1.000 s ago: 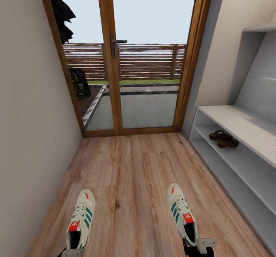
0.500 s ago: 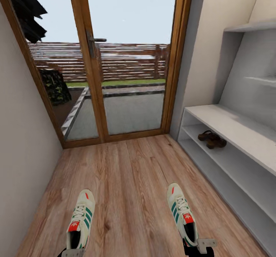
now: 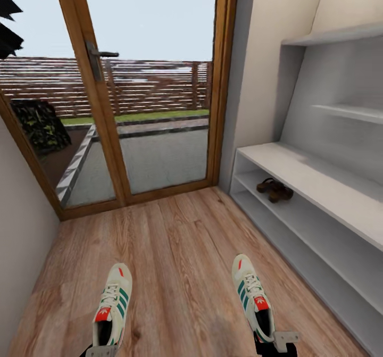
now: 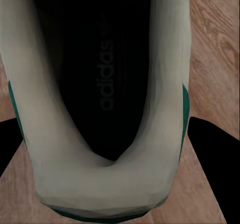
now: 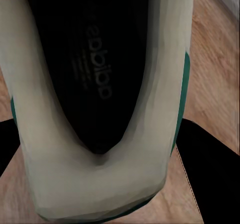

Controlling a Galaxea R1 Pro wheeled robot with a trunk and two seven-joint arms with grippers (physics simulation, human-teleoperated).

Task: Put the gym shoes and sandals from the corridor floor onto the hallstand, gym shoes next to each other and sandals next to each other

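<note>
Nearest the robot, the left gripper (image 3: pixel 101 350) clasps the heel of the left gym shoe (image 3: pixel 112 305), and the right gripper (image 3: pixel 276 342) likewise grips the right gym shoe (image 3: pixel 253 297); both shoes point toward the door, above the wood-plank floor (image 3: pixel 181 250). Farther right, two brown sandals (image 3: pixel 274 189) sit together on the white hallstand's (image 3: pixel 319 176) middle shelf, beside the glazed wooden door (image 3: pixel 122 107).

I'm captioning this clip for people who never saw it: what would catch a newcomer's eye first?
Two cream-white gym shoes, the left gym shoe and the right gym shoe, stand out low in the head view above the wood floor, each held at the heel by an arm's jaws. Next, the glazed wooden door straight ahead, and at the right the white hallstand with the brown sandals on its middle shelf.
</note>
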